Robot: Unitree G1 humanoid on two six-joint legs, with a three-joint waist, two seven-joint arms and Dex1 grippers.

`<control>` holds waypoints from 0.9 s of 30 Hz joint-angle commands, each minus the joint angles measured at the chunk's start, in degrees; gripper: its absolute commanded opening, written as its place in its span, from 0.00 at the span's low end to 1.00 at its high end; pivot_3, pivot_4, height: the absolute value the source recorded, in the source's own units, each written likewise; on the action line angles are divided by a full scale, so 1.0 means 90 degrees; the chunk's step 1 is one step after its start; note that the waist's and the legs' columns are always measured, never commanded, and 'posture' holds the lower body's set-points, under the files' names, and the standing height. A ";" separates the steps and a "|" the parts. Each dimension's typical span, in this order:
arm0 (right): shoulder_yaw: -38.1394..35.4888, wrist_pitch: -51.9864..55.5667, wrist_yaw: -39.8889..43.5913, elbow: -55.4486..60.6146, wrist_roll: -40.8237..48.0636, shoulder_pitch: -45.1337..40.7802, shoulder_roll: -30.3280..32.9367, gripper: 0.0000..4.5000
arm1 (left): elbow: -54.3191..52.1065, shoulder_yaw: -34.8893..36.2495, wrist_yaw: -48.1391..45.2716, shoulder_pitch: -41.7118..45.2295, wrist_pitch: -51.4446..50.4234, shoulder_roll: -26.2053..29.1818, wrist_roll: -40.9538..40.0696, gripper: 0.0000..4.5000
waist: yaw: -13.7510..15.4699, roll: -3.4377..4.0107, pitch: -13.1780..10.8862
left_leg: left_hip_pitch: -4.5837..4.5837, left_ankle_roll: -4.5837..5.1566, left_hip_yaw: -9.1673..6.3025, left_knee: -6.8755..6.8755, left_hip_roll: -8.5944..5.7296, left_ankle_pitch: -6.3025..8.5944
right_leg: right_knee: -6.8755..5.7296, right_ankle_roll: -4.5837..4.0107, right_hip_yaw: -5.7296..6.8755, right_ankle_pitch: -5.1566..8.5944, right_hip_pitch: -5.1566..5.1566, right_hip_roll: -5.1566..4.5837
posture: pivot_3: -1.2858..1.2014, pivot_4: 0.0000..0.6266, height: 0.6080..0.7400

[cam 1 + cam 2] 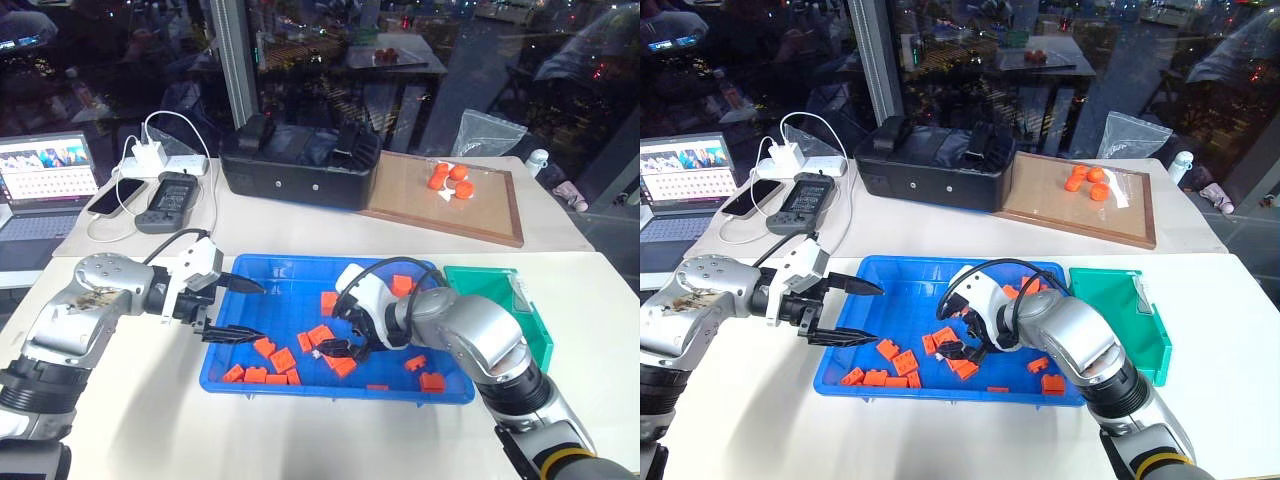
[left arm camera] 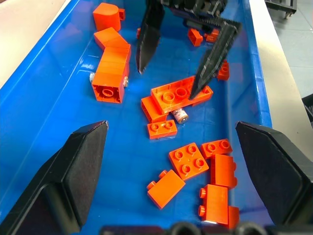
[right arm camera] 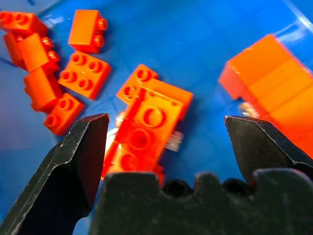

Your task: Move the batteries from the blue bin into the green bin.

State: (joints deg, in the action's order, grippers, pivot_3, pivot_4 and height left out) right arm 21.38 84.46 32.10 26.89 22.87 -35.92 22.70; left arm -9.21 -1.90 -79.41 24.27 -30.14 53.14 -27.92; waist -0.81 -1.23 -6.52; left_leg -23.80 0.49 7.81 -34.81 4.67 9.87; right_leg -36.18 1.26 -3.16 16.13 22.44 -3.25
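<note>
Both end effectors, left [image 1: 240, 310] and right [image 1: 337, 335], gape wide, holding nothing.

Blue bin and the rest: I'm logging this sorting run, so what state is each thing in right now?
Blue bin: scattered with orange blocks.
Battery: lying half under a block, not gripped.
Green bin: beside the blue bin, nothing visible inside.
Left pincer: open, over the blue bin's end.
Right pincer: open, low over the blocks.
Laptop: lid up, screen lit.

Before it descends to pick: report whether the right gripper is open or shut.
Open. The right gripper has its fingers spread wide above orange blocks in the blue bin, holding nothing.
</note>
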 commanded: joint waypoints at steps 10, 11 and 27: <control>0.0210 0.0023 -0.0035 -0.0030 0.0316 0.0055 0.0142 0.58 | -0.0585 0.0264 0.0175 -0.0334 -0.0291 0.0107 -0.0332 1.00 | 0.0003 -0.0002 0.0001 | 0.0001 0.0000 -0.0002 -0.0002 0.0000 0.0000 | 0.0003 -0.0005 0.0010 0.0003 -0.0003 -0.0006 | 0.52 0.24 0.97; 0.0181 0.0026 -0.0021 -0.0018 0.0347 0.0017 0.0174 0.51 | -0.0603 0.0257 0.0186 -0.0341 -0.0309 0.0099 -0.0343 1.00 | 0.0001 -0.0002 0.0001 | 0.0001 0.0000 -0.0002 -0.0001 0.0000 0.0000 | 0.0003 -0.0006 0.0009 0.0003 -0.0003 -0.0006 | 0.52 0.24 0.97; -0.0097 -0.0751 0.0833 0.0468 0.0615 0.0113 0.2652 0.30 | -0.0428 0.0059 0.0508 -0.0149 -0.0146 -0.0423 -0.0277 1.00 | 0.0013 -0.0006 0.0003 | -0.0001 0.0000 -0.0013 0.0009 -0.0001 0.0001 | 0.0021 -0.0039 0.0034 0.0023 -0.0014 -0.0019 | 0.52 0.24 0.97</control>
State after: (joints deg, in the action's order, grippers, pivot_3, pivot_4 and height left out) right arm 19.65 81.28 39.46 30.78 29.60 -35.24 46.12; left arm -12.54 -1.38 -75.51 21.89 -32.58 49.69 -30.41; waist -0.69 -1.28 -6.49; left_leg -23.80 0.49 7.68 -34.73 4.67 9.87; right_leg -36.01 0.92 -2.86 16.33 22.31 -3.40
